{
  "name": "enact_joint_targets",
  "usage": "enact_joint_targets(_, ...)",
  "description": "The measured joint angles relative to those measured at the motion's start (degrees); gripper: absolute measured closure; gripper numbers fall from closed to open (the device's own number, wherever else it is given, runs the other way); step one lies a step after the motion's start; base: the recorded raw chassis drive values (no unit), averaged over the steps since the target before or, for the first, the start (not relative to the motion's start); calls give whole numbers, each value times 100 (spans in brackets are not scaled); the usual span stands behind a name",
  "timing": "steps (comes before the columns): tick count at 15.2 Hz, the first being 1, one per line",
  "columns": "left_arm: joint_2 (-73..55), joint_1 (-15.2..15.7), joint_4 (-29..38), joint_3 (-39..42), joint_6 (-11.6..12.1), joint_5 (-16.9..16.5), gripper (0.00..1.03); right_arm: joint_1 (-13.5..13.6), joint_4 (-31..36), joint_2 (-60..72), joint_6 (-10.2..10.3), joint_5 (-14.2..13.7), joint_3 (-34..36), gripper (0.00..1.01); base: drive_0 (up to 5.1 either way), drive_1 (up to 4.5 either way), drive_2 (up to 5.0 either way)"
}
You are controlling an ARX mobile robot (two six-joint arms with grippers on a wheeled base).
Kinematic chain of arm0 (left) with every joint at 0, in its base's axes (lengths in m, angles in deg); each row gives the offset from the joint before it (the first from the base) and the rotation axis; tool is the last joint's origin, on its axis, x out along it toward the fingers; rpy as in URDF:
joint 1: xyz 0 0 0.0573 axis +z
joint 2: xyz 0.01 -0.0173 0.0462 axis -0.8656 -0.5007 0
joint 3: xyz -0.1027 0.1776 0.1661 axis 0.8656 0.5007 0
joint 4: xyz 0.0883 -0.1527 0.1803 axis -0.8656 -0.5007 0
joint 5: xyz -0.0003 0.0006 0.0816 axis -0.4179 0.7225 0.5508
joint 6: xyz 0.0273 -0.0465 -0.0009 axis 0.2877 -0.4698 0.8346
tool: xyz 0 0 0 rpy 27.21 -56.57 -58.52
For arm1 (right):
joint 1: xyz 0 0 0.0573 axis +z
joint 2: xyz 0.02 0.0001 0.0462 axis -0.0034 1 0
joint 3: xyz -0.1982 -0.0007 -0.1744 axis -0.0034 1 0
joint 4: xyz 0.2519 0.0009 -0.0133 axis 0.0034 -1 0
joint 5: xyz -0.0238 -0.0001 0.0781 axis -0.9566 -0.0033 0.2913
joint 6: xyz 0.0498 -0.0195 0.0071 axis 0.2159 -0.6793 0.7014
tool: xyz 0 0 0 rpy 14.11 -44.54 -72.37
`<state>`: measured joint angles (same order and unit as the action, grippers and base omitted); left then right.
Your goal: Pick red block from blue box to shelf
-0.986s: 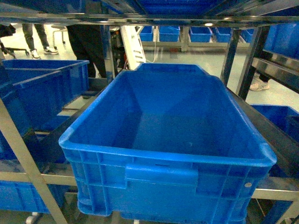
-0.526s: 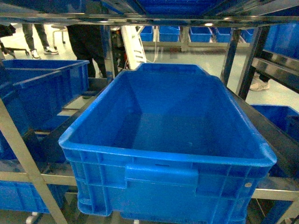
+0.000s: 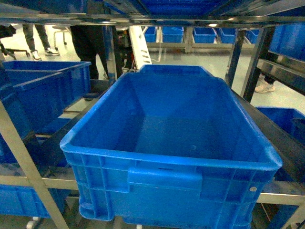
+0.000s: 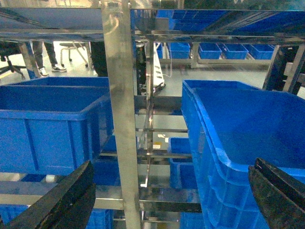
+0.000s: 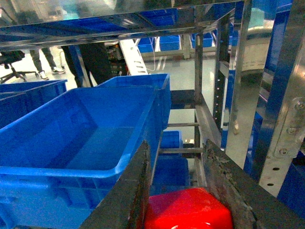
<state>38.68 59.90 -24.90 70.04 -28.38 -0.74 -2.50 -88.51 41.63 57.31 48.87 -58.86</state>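
The red block (image 5: 188,210) shows only in the right wrist view, glossy and pinched between the two dark fingers of my right gripper (image 5: 176,143), which is shut on it. That gripper hangs beside the right end of a big dark blue ribbed crate (image 5: 71,138), in front of the steel shelf (image 5: 238,95). My left gripper (image 4: 172,164) is open with nothing between its fingers and faces a shelf post (image 4: 121,119). Neither gripper appears in the head view. The blue box is in view.
The big ribbed crate (image 3: 171,133) fills the shelf tier ahead, and nothing shows inside it. A second dark blue crate (image 3: 43,90) stands to its left. A shelf rail (image 3: 152,20) crosses overhead. A person's legs (image 3: 88,47) stand behind the rack.
The crate and the shelf hold still in the head view. The person behind the rack has shifted slightly.
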Motion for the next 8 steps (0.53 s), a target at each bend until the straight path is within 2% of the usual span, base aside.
enact_joint_targets(8,0,0,2,0,0,0,5,0,0,0,0,0,0,73,0,0,0)
